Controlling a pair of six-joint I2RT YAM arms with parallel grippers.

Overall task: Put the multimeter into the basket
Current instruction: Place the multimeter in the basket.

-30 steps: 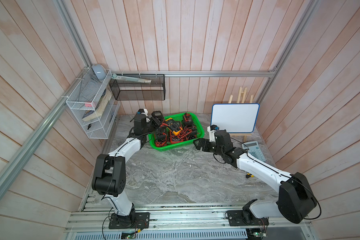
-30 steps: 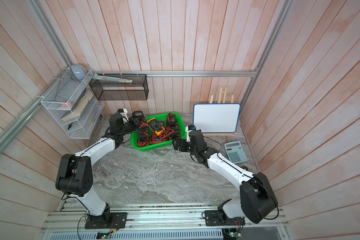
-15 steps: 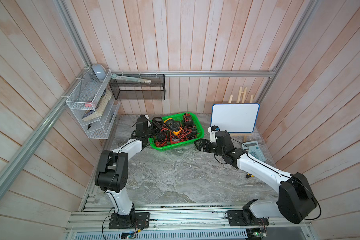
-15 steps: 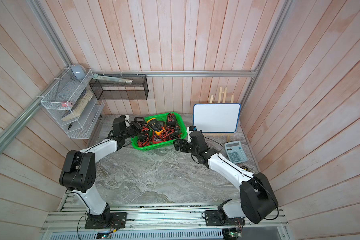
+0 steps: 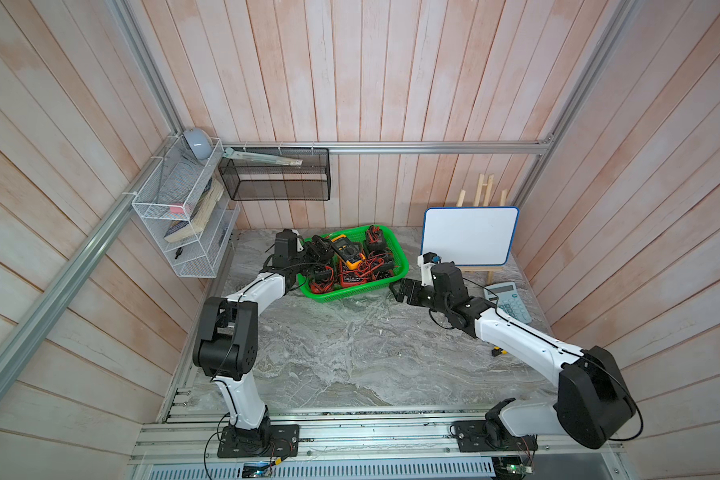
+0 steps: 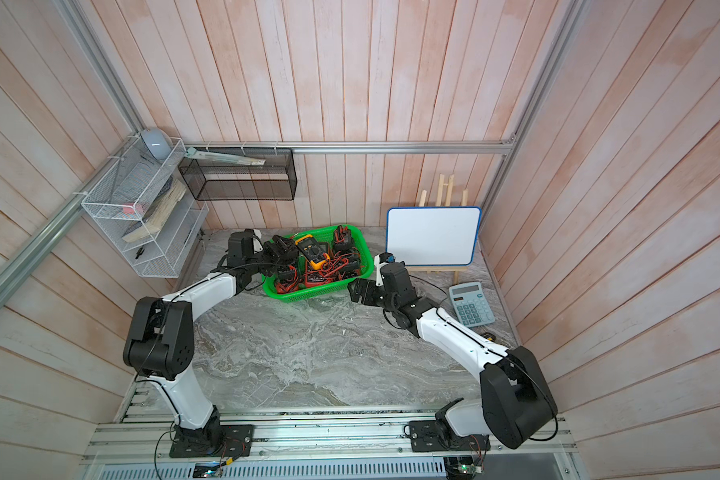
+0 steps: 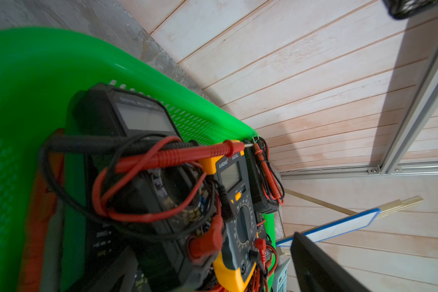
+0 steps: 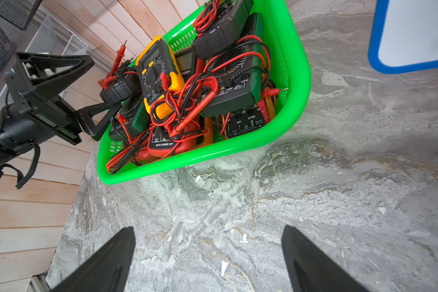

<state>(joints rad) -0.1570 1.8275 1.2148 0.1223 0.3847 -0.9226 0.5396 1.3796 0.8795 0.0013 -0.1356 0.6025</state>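
The green basket stands at the back of the marble table, piled with several multimeters and tangled red and black leads. A yellow multimeter lies on top. At the basket's left corner a black multimeter rests on the pile. My left gripper is open, its fingers spread wide around that meter's end. My right gripper is open and empty, low over the table by the basket's front right corner.
A whiteboard on a wooden easel stands right of the basket, with a calculator in front of it. A black mesh bin and a white wire rack hang on the walls at the back left.
My left arm brought the black multimeter over the basket's left corner, and its jaws have opened off it. The right arm has barely moved.
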